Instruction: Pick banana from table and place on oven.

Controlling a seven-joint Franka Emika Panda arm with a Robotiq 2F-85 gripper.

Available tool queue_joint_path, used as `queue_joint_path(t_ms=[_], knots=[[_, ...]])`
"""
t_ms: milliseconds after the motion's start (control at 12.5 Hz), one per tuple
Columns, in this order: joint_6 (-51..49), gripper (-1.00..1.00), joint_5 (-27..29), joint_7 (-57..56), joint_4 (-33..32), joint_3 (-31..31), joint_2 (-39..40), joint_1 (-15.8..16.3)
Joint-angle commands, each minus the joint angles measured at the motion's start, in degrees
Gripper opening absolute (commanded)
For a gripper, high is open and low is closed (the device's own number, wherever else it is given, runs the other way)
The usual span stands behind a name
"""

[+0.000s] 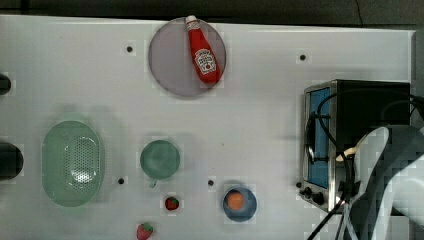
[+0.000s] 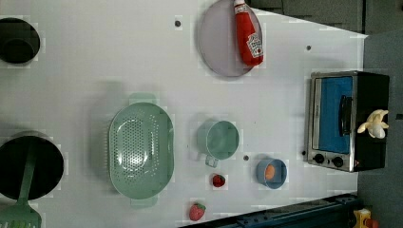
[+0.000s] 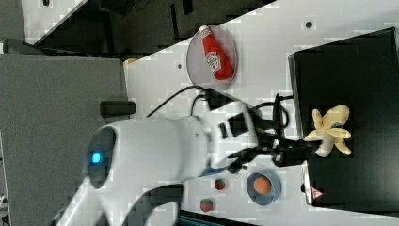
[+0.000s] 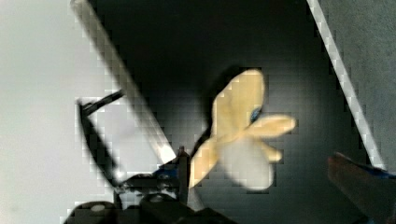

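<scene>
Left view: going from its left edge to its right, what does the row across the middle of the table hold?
Green colander → green cup → blue bowl → oven, with the banana on top.

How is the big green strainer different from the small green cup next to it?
The strainer is oval and much larger; the cup is round and small. The strainer's bowl is full of little holes; the cup's wall is solid. The strainer has a tab at each end; the cup has one side handle. Both are pale green, empty and open side up on the table.
</scene>
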Motion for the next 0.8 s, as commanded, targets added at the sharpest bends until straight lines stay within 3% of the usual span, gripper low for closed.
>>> queue_joint_path(t_ms=[80,480,800], knots=[[-9.1,1.00,1.5,4.9,6.7,4.8,-7.0,2.1],[-18.6,1.00,0.3,36.1,6.6,18.3,-13.2,2.6],[-21.6,1.00,0.3,53.3,6.6,27.7,-15.1,2.7]])
